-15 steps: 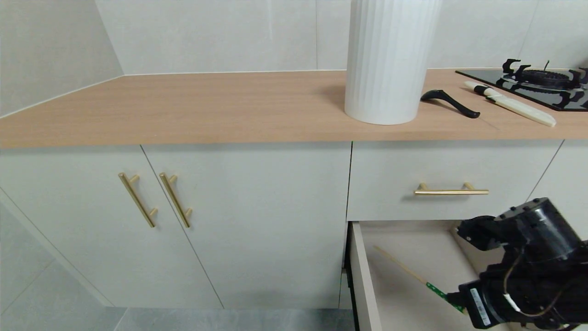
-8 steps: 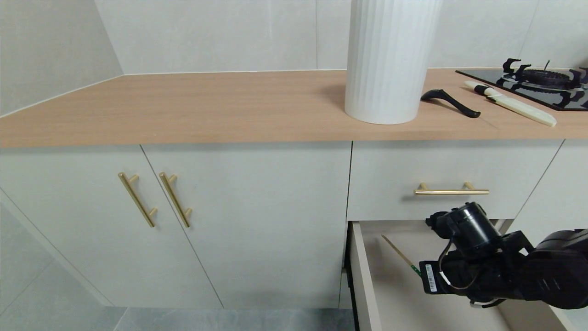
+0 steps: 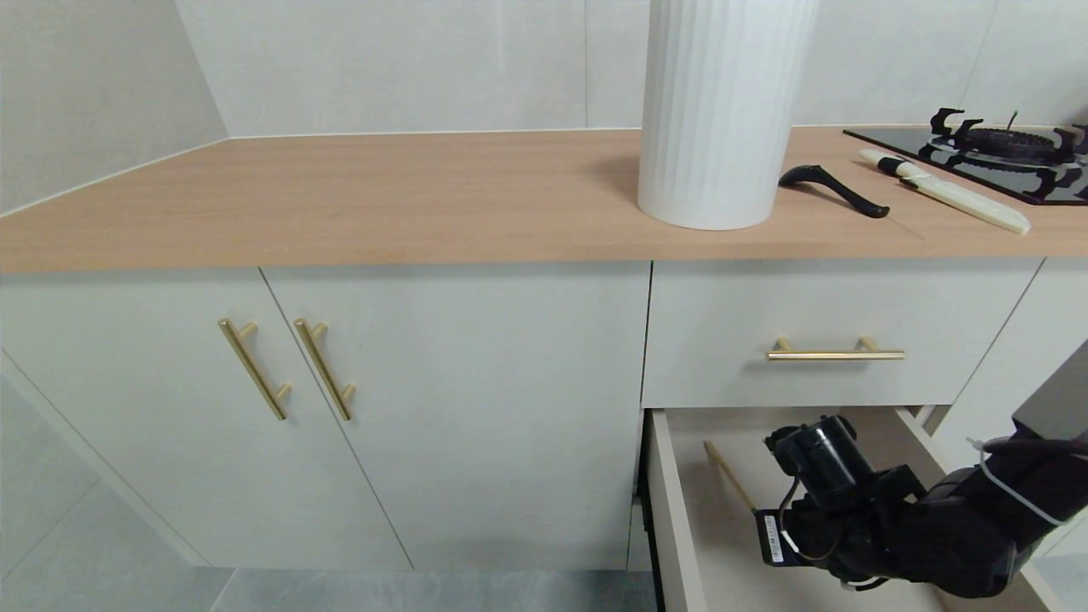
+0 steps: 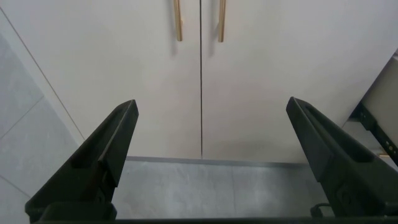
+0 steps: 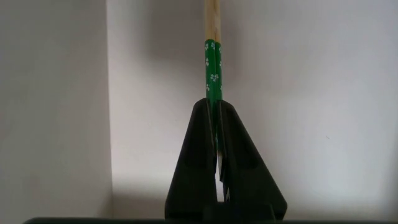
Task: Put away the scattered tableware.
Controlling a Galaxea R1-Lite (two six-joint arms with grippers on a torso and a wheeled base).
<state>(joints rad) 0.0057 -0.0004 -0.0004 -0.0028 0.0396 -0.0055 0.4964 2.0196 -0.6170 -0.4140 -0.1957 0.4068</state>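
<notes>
From the head: lower drawer [image 3: 671,510] open beneath a shut one with a gold bar handle [image 3: 835,354], right arm [image 3: 935,535] down inside it, a pair of chopsticks [image 3: 725,473] slanting out ahead of the wrist toward the drawer's back, close to its left wall; cannot tell from here whether touching the floor. Up on the wooden countertop [image 3: 382,204]: tall white ribbed vase [image 3: 718,110], just beside it a black curved utensil [image 3: 833,189], then a pale knife [image 3: 943,192] near the black hob [image 3: 994,149]. From the left wrist: left gripper [image 4: 211,112] spread wide with nothing between the fingers, hanging in front of two pale cabinet doors [image 4: 261,93] with gold handles, grey floor below. From the right wrist: right gripper [image 5: 216,109] clamped tight on the green-patterned ends of the chopsticks, both sticks side by side, bare wooden shafts running straight on over the pale drawer floor, near the corner where floor meets wall.
</notes>
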